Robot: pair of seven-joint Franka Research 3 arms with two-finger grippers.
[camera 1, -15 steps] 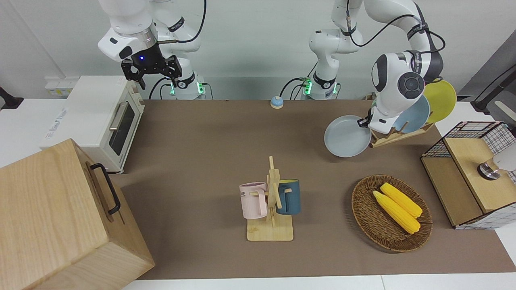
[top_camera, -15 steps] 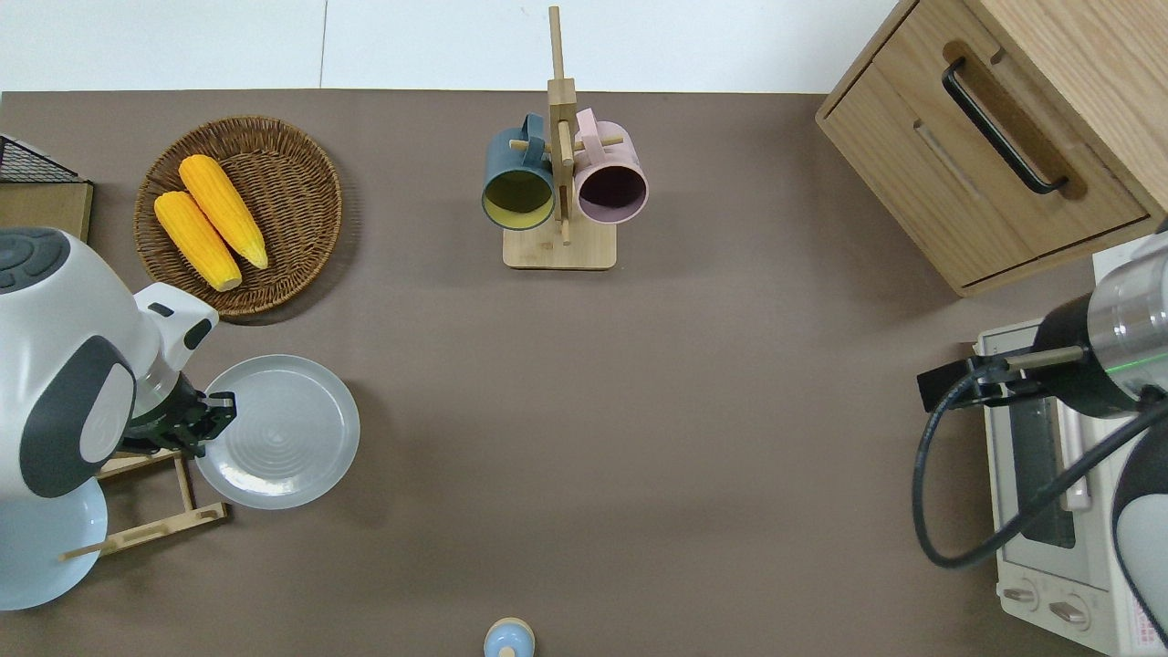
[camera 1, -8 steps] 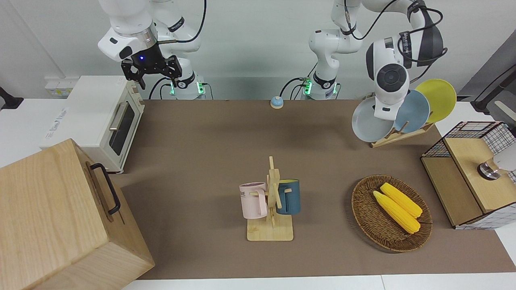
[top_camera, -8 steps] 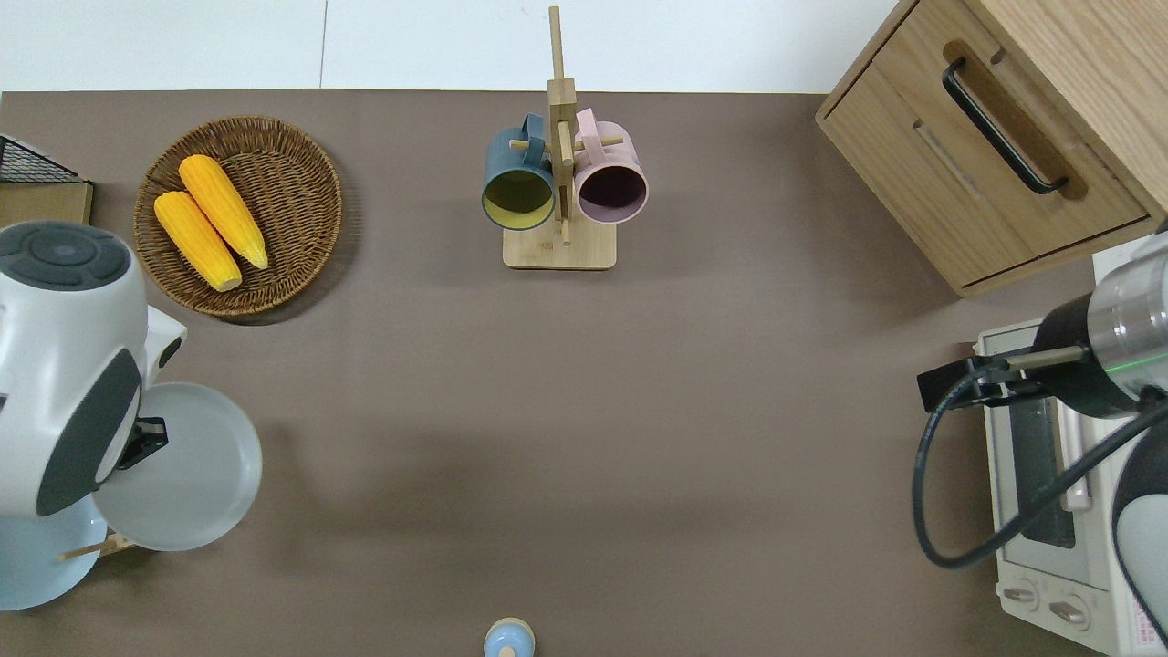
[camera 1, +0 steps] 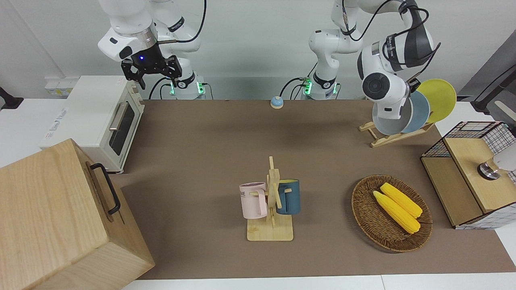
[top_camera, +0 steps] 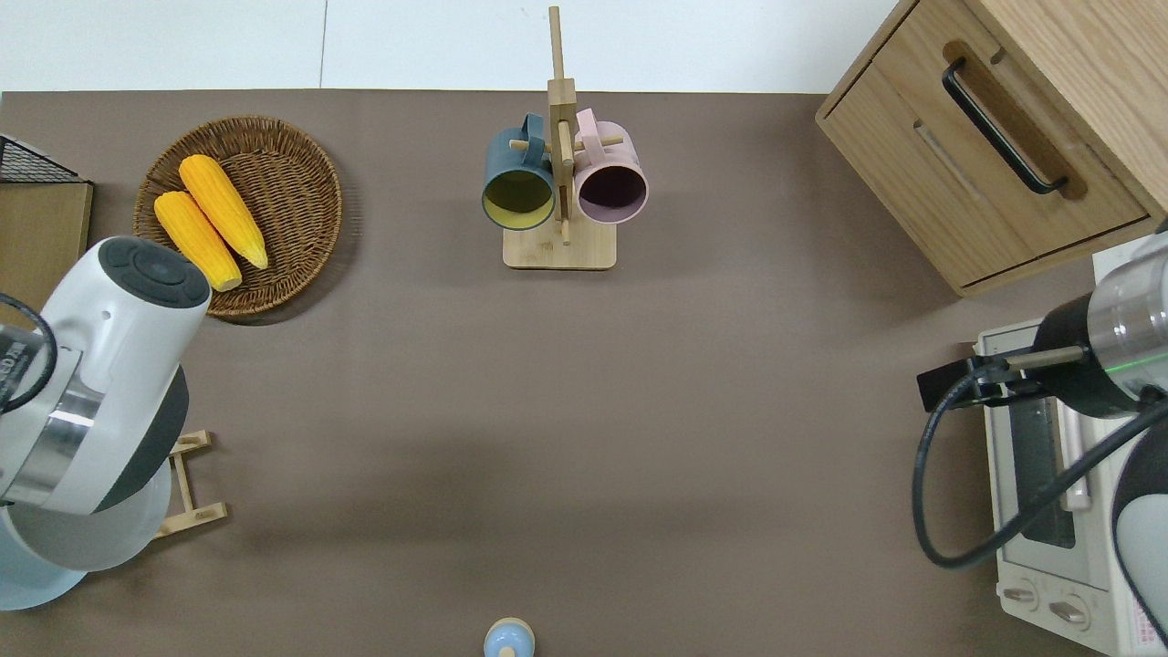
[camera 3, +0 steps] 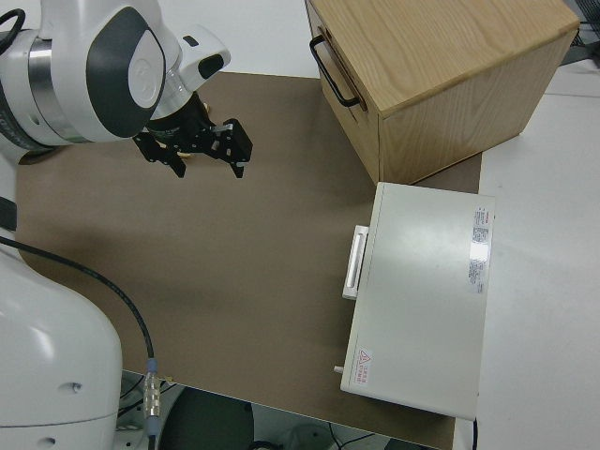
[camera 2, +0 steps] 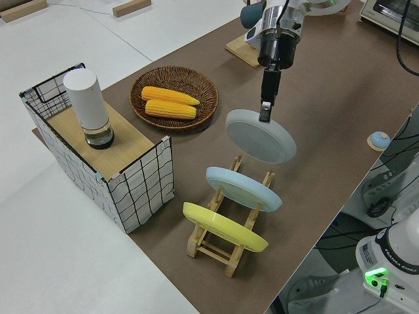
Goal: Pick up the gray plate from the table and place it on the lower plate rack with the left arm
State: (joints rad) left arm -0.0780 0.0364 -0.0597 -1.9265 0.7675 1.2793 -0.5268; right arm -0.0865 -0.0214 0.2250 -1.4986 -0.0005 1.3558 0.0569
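Since a second ago we see the already held plate (camera 2: pixel 260 136) lifted higher and swung over the rack (camera 2: pixel 226 245); in the front view it has gone from being held just left of the rack to hanging tilted at the upper right of the frame, just beside the blue plate (camera 2: pixel 243 188).

The left gripper (camera 2: pixel 265 116) is clamped on the plate's upper rim, and the side view shows the plate in the air, slanted, above the rack's free end and not yet touching the rails. The blue plate and the yellow plate (camera 2: pixel 224 227) already lean in their slots. The right arm is parked, and its gripper (camera 3: pixel 192 147) stands open and holds nothing.

We judge this to be the placing step, well along: the pick and the carry look done, the seating is not. The next move, as we read it, calls for lowering the plate edge-first into the vacant slot between pegs, matching the slant of its neighbours, then letting go. The risk we see is the rim knocking the blue plate or landing on top of a peg.

As for writing, the pink mug (camera 1: pixel 254 200) bears dark letters we cannot make out in full, and the oven (camera 3: pixel 419 297) carries labels on its top too small to read.
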